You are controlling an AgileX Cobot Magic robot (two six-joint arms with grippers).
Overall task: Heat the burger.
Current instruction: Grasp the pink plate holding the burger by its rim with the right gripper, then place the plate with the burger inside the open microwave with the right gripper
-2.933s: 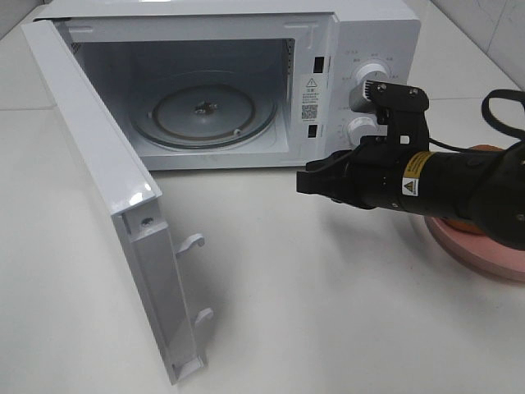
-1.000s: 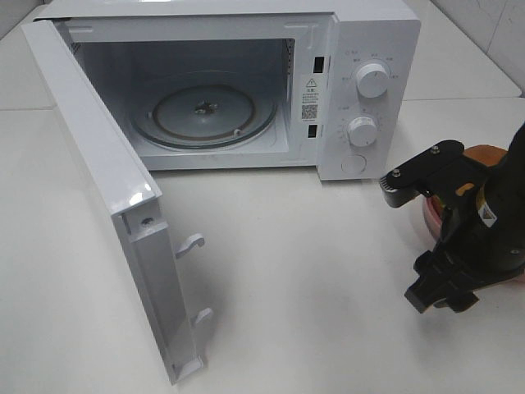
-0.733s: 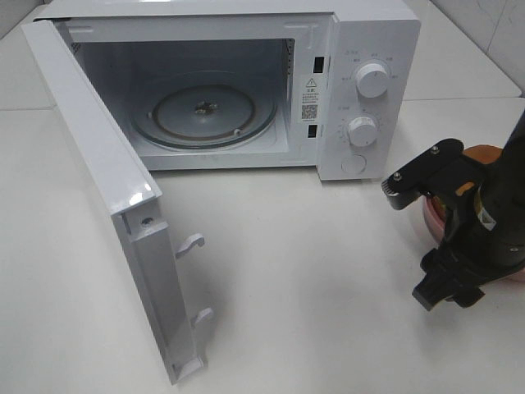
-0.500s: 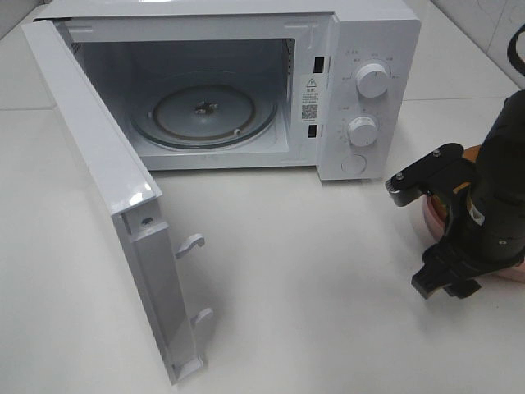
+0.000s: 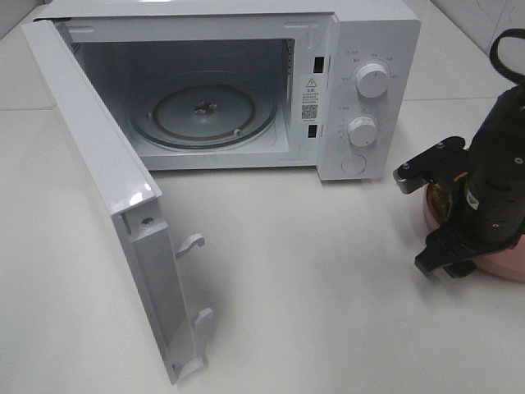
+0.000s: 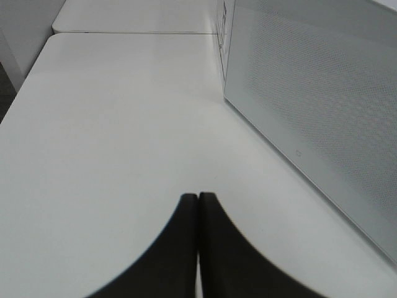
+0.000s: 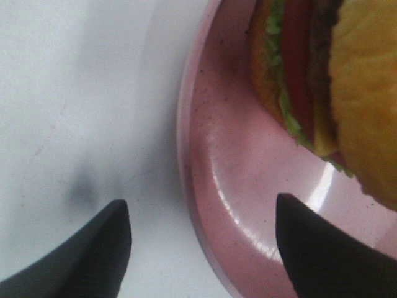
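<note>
burger (image 7: 329,81) | golden bun, lettuce, tomato, cheese | on pink plate (image 7: 236,198)

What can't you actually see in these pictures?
- Burger: in the high view the right arm covers nearly all of it; the right wrist view cuts it off at the edge.
- Microwave dial markings: too small in the high view.
- Left gripper: outside the high view.

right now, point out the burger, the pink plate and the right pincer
burger (image 7: 363,87), right wrist view, on the golden bun
pink plate (image 7: 239,180), right wrist view, on its bare inner surface
right pincer (image 7: 200,217), right wrist view, midway between its open fingertips
</note>
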